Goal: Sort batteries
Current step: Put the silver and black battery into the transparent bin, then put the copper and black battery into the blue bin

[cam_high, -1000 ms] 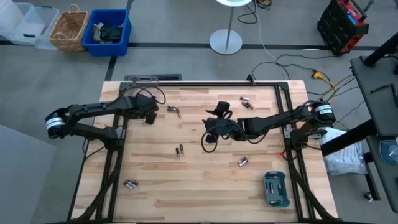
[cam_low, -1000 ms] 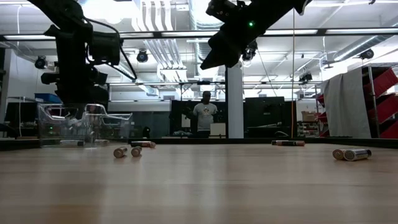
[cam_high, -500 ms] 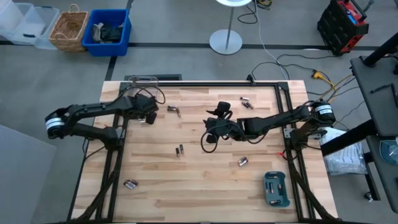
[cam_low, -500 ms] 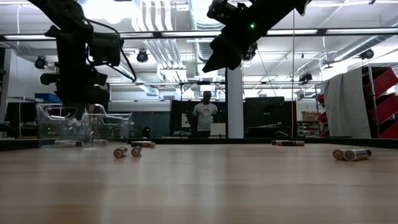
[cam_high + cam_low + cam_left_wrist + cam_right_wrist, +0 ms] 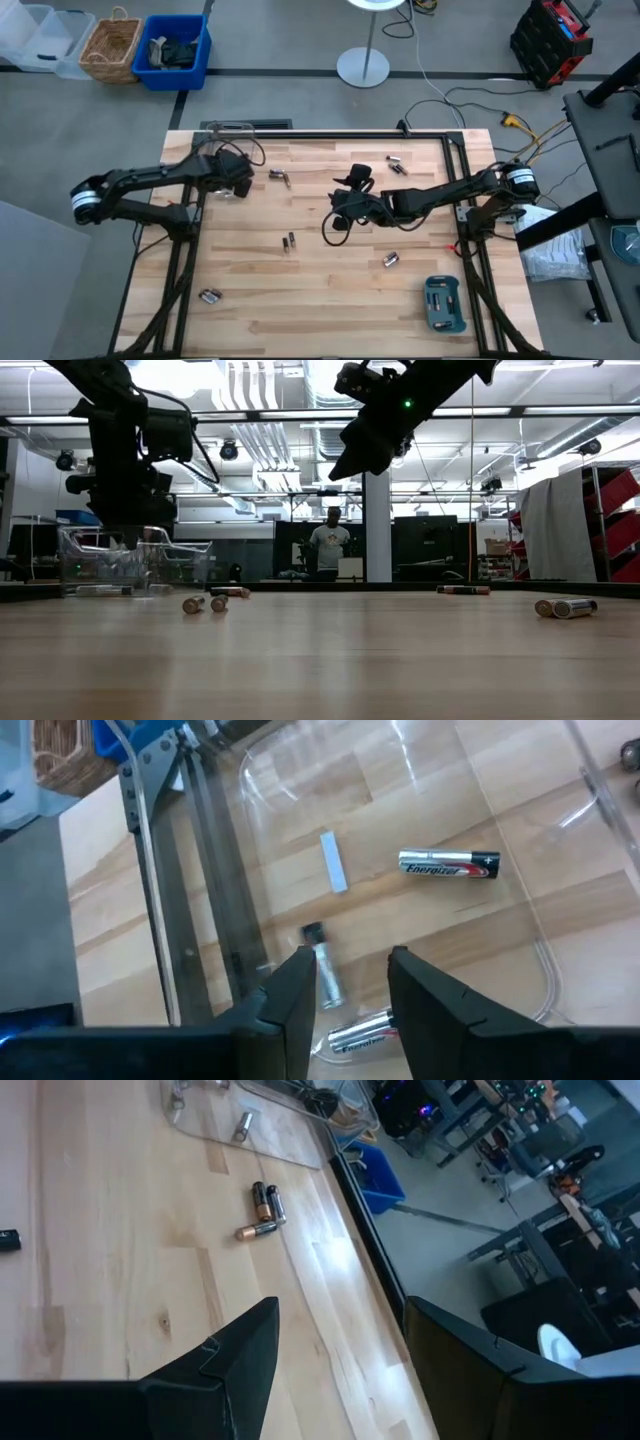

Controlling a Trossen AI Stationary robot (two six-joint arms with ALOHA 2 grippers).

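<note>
The left gripper hangs over the clear plastic box at the far left corner of the pale wooden slatted table, its dark fingers apart and holding nothing. Three small cylindrical batteries lie inside the box, among them a silver and black cell.

The right gripper hovers above mid-table, fingers spread and empty.

The step in hand looks like a drop into the box just finished, so the left arm should lift straight up clear of the walls before swinging toward the next cell.

On the open table, the high view shows loose batteries in about six spots, including a trio of coppery and dark cells near the box. One teal rectangular tray sits at the near right corner.
</note>
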